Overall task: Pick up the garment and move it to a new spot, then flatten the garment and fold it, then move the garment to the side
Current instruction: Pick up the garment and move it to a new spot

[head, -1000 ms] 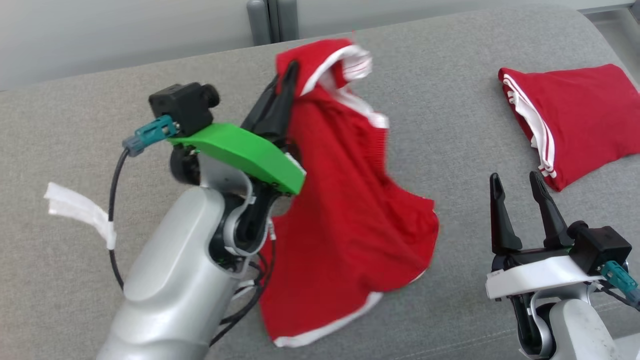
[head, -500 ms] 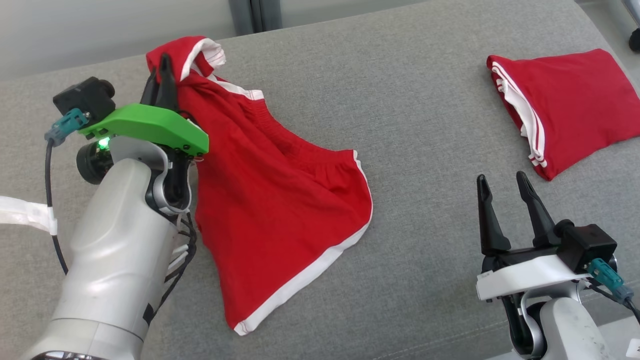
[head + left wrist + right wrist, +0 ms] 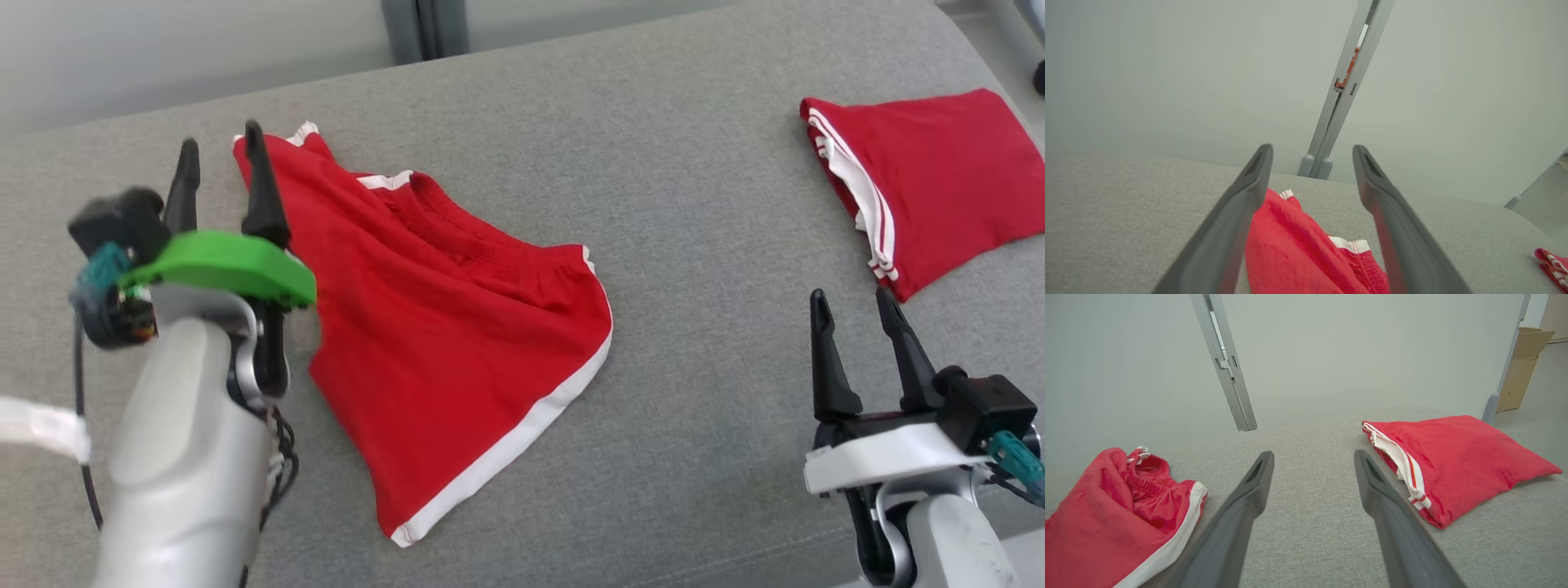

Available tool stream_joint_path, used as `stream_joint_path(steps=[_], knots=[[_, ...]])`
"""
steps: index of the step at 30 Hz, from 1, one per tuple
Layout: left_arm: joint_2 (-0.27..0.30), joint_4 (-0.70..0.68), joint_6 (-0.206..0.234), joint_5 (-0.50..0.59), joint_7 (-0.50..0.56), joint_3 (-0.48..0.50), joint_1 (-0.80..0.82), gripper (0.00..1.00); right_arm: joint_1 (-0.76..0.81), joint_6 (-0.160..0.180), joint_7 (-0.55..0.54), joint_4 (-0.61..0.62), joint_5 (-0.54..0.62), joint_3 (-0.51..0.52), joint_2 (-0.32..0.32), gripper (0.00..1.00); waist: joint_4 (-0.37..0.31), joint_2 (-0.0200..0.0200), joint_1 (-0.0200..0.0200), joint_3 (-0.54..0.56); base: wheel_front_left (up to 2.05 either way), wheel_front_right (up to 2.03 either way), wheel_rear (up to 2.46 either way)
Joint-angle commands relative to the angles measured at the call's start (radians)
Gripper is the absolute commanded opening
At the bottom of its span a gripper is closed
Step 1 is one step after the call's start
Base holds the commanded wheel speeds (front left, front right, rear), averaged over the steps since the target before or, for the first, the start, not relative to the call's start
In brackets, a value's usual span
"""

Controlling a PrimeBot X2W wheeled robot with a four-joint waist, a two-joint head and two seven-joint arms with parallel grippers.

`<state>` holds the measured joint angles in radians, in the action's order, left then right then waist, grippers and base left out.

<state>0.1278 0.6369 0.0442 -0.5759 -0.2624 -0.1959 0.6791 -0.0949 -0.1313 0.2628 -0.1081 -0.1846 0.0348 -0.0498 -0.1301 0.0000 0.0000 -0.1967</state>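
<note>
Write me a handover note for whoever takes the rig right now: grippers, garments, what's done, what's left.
Left gripper: open, above the red shorts' far left corner, holding nothing.
Right gripper: open, empty, apart from both garments.
Shorts lie loose on the grey cushion, waistband rumpled; a folded red garment sits far right.
Done: shorts laid down.
To do: flatten, fold, move aside.

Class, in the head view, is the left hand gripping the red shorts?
No, the left hand stands open at the edge of the red shorts, which lie on the grey cushion.
</note>
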Motion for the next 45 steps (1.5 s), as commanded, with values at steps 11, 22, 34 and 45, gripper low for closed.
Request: stream_joint_path(steps=[11, 22, 34, 45], knots=[[-0.072, -0.301, -0.026, 0.165, -0.003, 0.096, -0.441, 1.00, 0.104, 0.001, 0.002, 0.009, 0.063, 0.114, -0.002, 1.00, 0.136, 0.0000, 0.0000, 0.128, 0.00, 0.00, 0.00], [-0.076, -0.485, -0.066, 0.269, -0.002, 0.109, -0.749, 1.00, 0.169, 0.001, 0.002, -0.003, 0.069, 0.128, -0.002, 1.00, 0.181, 0.0000, 0.0000, 0.191, 0.00, 0.00, 0.00], [-0.076, -0.586, -0.113, 0.314, -0.002, 0.149, -0.926, 1.00, 0.210, 0.001, 0.002, -0.024, 0.071, 0.126, -0.002, 1.00, 0.196, 0.0000, 0.0000, 0.210, 0.00, 0.00, 0.00], [-0.076, -0.575, -0.111, 0.309, -0.002, 0.150, -0.921, 1.00, 0.198, 0.001, 0.002, -0.040, 0.066, 0.108, -0.002, 1.00, 0.196, 0.0000, 0.0000, 0.209, 0.00, 0.00, 0.00]])
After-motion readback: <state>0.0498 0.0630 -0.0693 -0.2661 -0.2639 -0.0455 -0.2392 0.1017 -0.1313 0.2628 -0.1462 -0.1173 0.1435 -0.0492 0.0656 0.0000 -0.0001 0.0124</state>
